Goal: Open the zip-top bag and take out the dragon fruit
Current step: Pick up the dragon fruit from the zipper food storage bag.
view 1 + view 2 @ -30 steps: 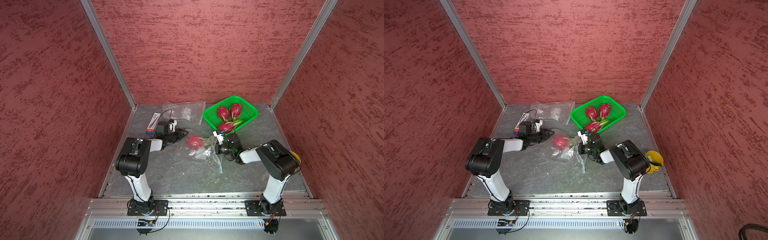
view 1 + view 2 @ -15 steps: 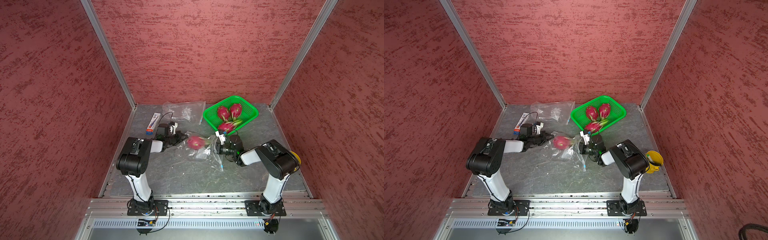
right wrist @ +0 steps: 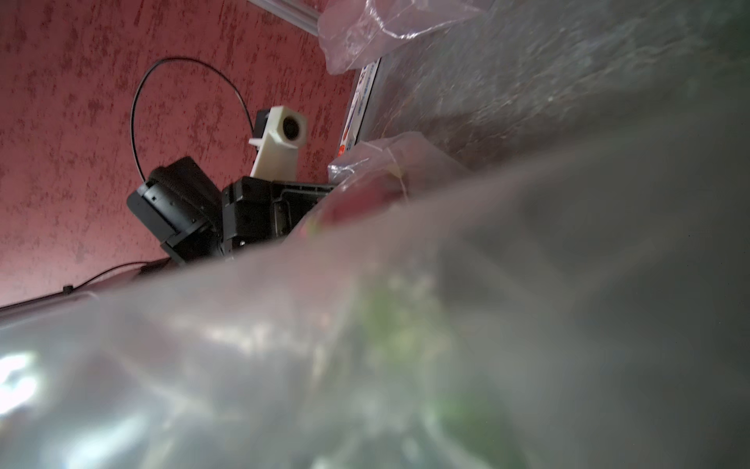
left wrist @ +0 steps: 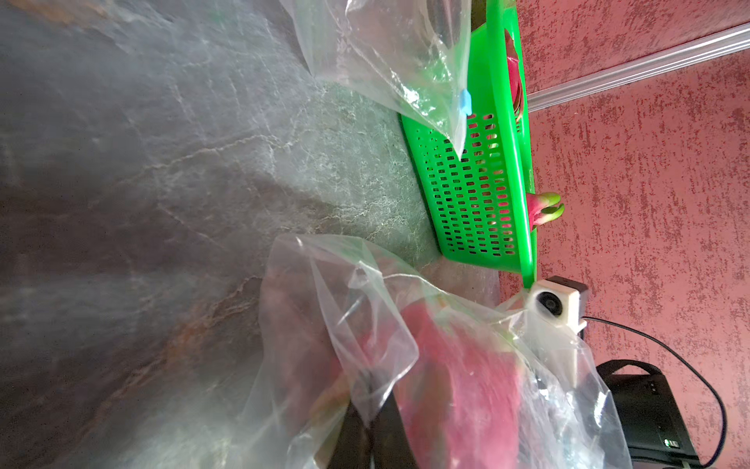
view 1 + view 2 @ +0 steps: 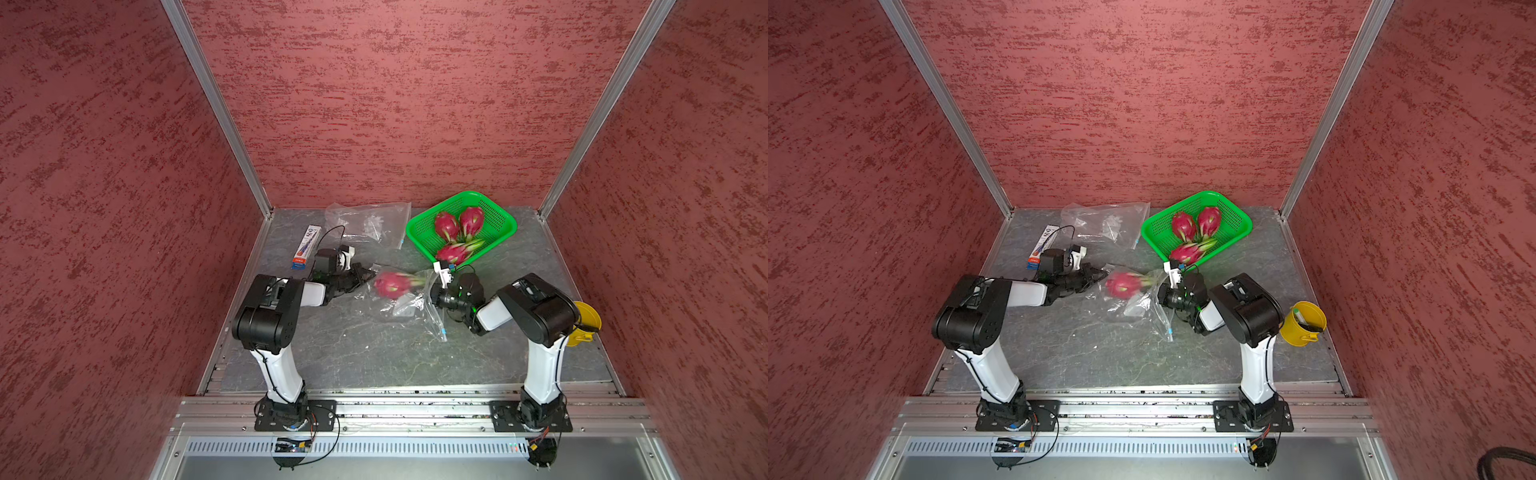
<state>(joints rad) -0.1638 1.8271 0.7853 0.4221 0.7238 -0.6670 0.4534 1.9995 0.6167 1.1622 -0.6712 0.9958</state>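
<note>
Mid-bench, between the two hands, one fruit (image 5: pixel 392 284) sits inside the bag (image 5: pixel 409 309). It appears raised off the bench (image 5: pixel 374 357) and is blurred. At the bag's closed end the left hand (image 5: pixel 363 275) is clenched, apparently on film. At the mouth end the right hand (image 5: pixel 434 293) is likewise clenched, and the zip (image 5: pixel 444 331) trails down from it to the bench.

Judgement: the bag hangs slack between the hands, the left holding up the closed end to work the fruit toward the mouth. Extraction is not yet done. Film covers the right wrist lens, so that pinch is unconfirmed.

Three fruits (image 5: pixel 446 226) lie in the basket (image 5: pixel 496 216) behind, which is the likely drop point.
</note>
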